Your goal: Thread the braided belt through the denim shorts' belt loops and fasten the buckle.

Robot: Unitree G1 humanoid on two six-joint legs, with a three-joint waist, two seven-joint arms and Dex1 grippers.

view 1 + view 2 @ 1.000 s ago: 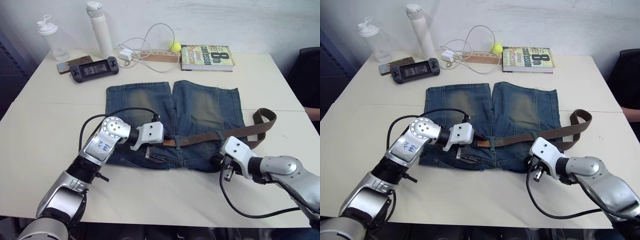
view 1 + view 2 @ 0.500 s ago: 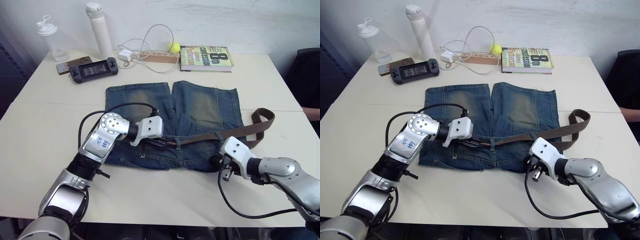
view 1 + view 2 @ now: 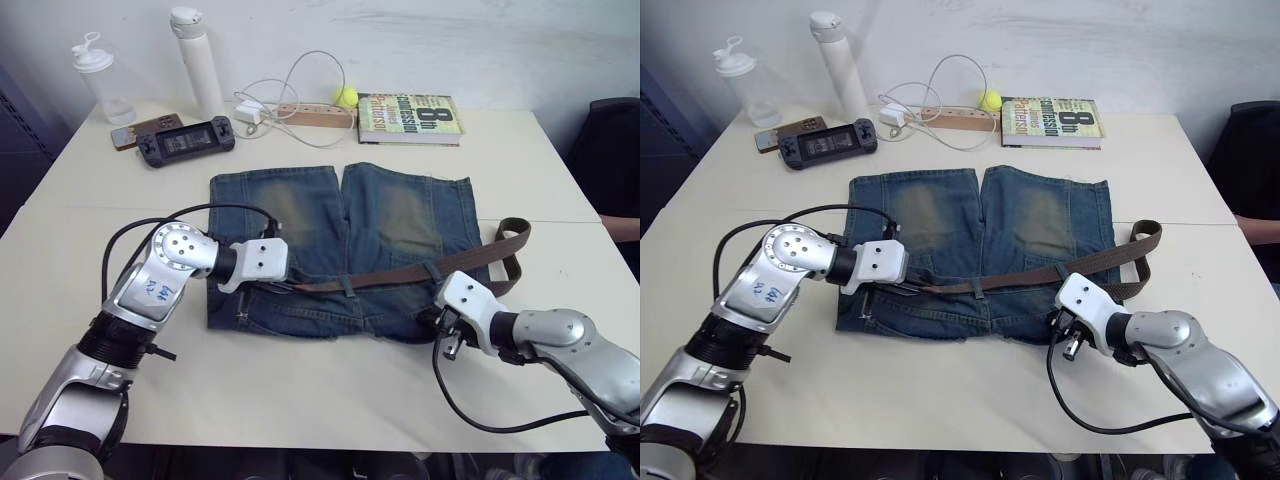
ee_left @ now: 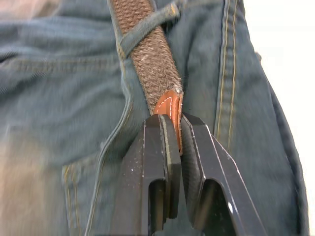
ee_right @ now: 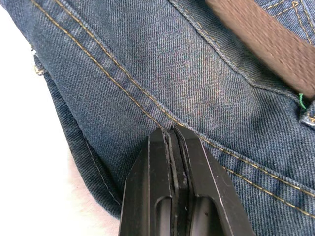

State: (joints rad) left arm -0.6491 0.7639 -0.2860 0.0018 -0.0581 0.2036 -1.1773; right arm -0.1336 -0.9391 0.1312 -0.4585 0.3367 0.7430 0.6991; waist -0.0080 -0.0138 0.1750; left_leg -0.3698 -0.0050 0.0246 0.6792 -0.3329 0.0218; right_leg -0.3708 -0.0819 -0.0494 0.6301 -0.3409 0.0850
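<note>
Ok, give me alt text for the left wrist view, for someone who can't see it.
The left gripper is shut on the tan leather tip of the braided belt, which lies over the denim shorts. Further along, the brown strap passes under one narrow belt loop that crosses it.

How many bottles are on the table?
2. A clear bottle stands at the table's far left corner, and a tall white bottle stands just to its right, behind the game console.
</note>
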